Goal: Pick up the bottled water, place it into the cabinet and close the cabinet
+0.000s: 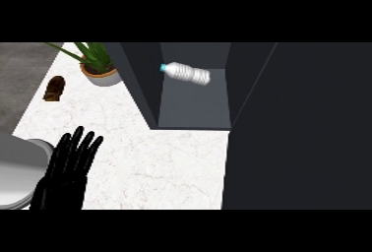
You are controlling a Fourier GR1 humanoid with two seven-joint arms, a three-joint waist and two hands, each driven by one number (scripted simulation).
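Note:
The water bottle [186, 73], clear with a teal cap, lies on its side inside the dark cabinet [195, 106], toward the back of its shelf. The cabinet door [298, 128] stands open and fills the right part of the view as a large dark panel. My left hand [69, 165] rests open at the lower left over the white marble counter [160, 157], fingers straight and pointing up, well apart from the cabinet. My right hand does not show; the door panel covers that side.
A potted green plant [98, 66] stands at the back left beside the cabinet wall. A small brown object [54, 88] lies near the counter's left edge. A grey, round-edged object shows at the lower left.

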